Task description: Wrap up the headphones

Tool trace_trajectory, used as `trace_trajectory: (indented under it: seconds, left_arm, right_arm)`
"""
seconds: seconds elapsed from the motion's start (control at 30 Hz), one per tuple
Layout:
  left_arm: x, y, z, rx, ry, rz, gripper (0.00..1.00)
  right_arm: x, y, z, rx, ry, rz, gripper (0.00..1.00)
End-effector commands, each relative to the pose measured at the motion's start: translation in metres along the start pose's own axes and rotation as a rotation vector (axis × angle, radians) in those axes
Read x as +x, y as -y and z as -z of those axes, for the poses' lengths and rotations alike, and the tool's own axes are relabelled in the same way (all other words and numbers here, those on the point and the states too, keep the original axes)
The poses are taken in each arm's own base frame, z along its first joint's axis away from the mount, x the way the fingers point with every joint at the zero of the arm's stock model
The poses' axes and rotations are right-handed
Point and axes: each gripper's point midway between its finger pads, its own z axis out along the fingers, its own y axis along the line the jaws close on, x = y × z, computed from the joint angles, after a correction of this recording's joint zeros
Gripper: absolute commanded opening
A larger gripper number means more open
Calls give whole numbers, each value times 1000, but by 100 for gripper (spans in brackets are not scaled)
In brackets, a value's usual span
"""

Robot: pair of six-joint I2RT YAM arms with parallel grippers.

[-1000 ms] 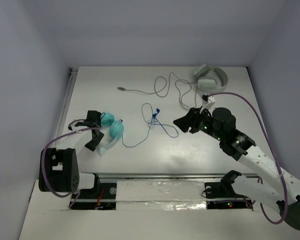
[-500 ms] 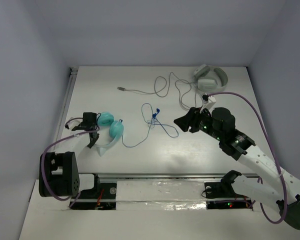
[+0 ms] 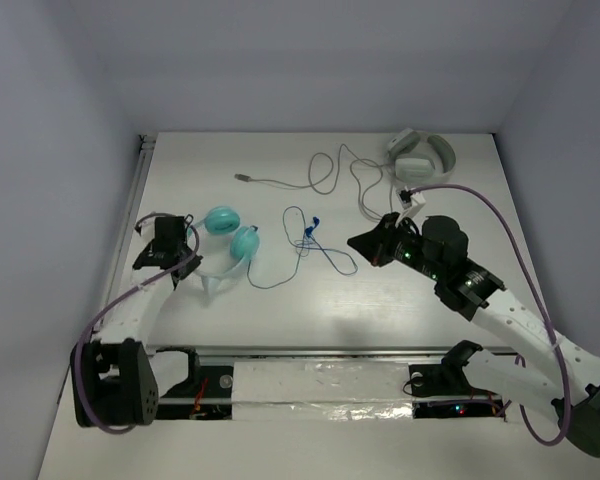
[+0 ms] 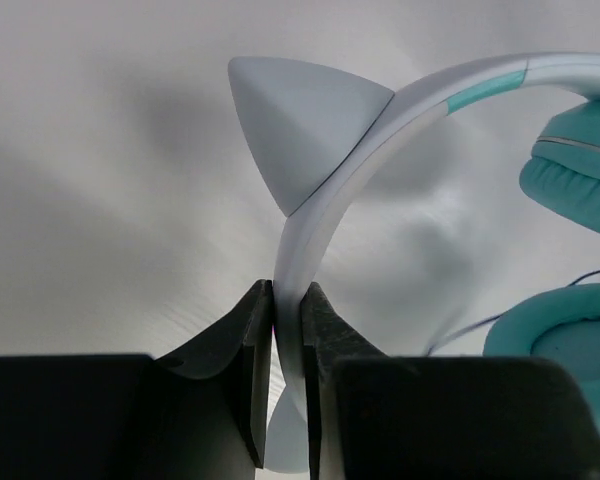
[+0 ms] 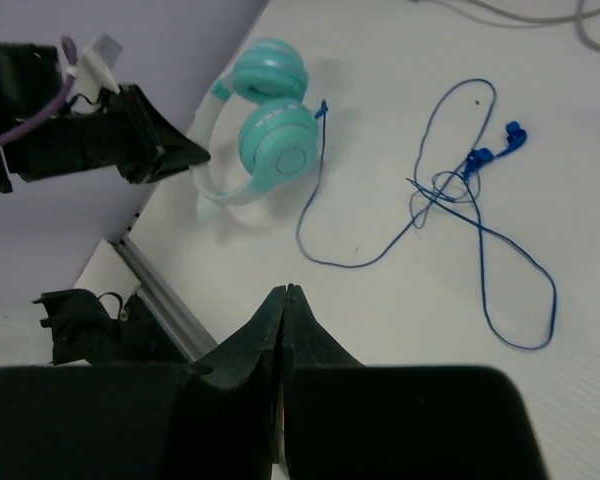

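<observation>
The headphones [image 3: 246, 243] are held up off the table at its left, two teal ear cups side by side on a white headband [image 4: 330, 190] that carries a pointed ear. My left gripper [image 3: 188, 243] is shut on that headband, its fingertips [image 4: 255, 330] pinching the thin band from both sides. The thin blue cable [image 3: 310, 245] runs from the cups in loose loops across the middle of the table. My right gripper [image 3: 352, 243] hovers just right of those loops, shut with nothing between its fingers [image 5: 265, 330]. In the right wrist view the headphones [image 5: 275, 135] and the cable [image 5: 480, 230] lie ahead of it.
Grey-white headphones [image 3: 420, 155] sit at the back right, their grey cable [image 3: 325, 175] snaking left across the back of the table. A metal rail [image 3: 310, 352] runs along the near edge. Walls close in on the left, back and right.
My left gripper has shut on the headband and lifted it, and the ear cups have shifted a little away and to the right. The right gripper has shut on nothing.
</observation>
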Motion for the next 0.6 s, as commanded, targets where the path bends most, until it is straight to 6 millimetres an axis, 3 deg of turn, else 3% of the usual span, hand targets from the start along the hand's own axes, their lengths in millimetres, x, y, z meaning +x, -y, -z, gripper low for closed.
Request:
trace_trajectory:
  seconds: [0.0, 0.03, 0.1, 0.13, 0.17, 0.2, 0.23, 0.3, 0.33, 0.43, 0.53, 0.57]
  left_arm:
    - [-81, 75, 74, 344, 214, -51, 0]
    - [-101, 90, 97, 401, 258, -55, 0]
    - [-108, 107, 118, 476, 241, -88, 0]
    - [-122, 120, 137, 529, 262, -94, 0]
    - [-117, 132, 143, 587, 215, -115, 0]
    - [-117, 140, 151, 630, 200, -132, 0]
    - [-125, 148, 166, 668, 207, -137, 0]
    - [-122, 161, 181, 751, 172, -157, 0]
    - [-127, 166, 193, 781, 181, -161, 0]
    - [-130, 177, 226, 891, 180, -167, 0]
    - [-134, 185, 249, 973, 204, -167, 0]
    - [-132, 186, 259, 1011, 204, -177, 0]
  right_arm:
    - [-11, -31, -6, -162, 28, 46, 0]
    - [-16, -34, -9, -166, 28, 54, 0]
    - [-12, -29, -22, -152, -7, 65, 0]
    - [-15, -29, -27, -155, 1, 75, 4]
    - [-24, -33, -31, -165, 16, 100, 10]
    - [-23, -32, -41, -170, 2, 112, 19]
    - [-25, -32, -45, -173, 2, 127, 43]
    - [-33, -39, -52, -204, 10, 185, 65]
    - [-32, -39, -60, -217, 6, 203, 82]
    - [-25, -43, -79, -301, -11, 291, 91]
    - [-33, -39, -101, -285, 0, 307, 92]
    - [-24, -31, -114, -276, -33, 307, 92]
